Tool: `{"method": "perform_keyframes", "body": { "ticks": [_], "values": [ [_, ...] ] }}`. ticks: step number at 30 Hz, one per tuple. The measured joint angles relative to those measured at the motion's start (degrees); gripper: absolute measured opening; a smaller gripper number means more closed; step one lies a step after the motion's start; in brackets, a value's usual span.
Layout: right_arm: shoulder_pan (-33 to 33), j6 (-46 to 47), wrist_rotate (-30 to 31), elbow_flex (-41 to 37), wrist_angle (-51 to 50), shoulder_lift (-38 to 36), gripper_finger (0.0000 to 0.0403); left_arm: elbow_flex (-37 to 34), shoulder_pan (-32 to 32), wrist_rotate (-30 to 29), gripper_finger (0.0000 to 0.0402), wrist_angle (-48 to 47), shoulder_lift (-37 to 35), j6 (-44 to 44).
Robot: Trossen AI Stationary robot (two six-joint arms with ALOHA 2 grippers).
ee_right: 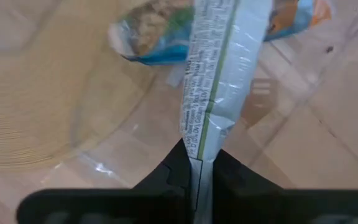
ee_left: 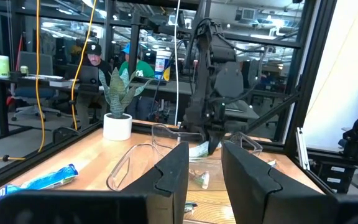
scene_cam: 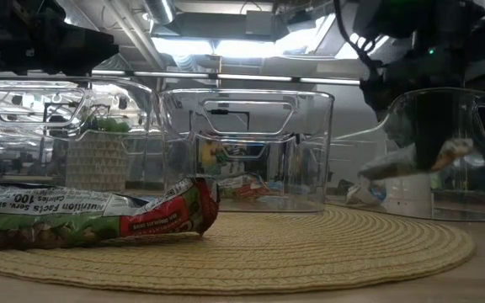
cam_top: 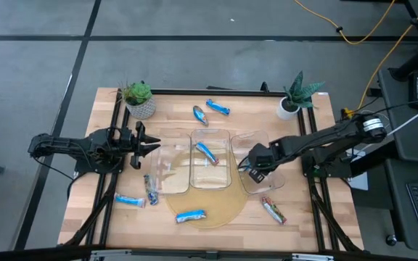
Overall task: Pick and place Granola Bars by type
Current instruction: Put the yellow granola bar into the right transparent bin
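your right gripper (ee_right: 199, 163) is clamped on a bar (ee_right: 219, 74), holding it over the right bin (cam_top: 261, 181). another bar (cam_top: 207, 152) lies in the middle bin (cam_top: 209, 135). your left gripper (cam_top: 153, 142) waits open beside the left bin (cam_top: 164, 168).

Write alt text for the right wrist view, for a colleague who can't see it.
The right pincer is shut on the end of a white-and-green wrapped granola bar, which it holds over the clear plastic bin. Beyond the bar lies a blue wrapped granola bar, seen against the woven straw mat and wooden table.
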Motion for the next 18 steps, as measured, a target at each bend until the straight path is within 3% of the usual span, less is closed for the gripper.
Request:
{"method": "perform_keyframes", "body": {
  "ticks": [11,18],
  "values": [
    [0.0,0.0,-1.0,0.0,0.0,2.0,0.0029,0.0,0.0,0.0,0.0088,0.0,0.0,0.0],
    [0.0,-0.2,-1.3,0.0,0.2,2.0,0.0064,0.0,0.0,0.0,0.0088,0.0,0.0,0.0]
  ]
}}
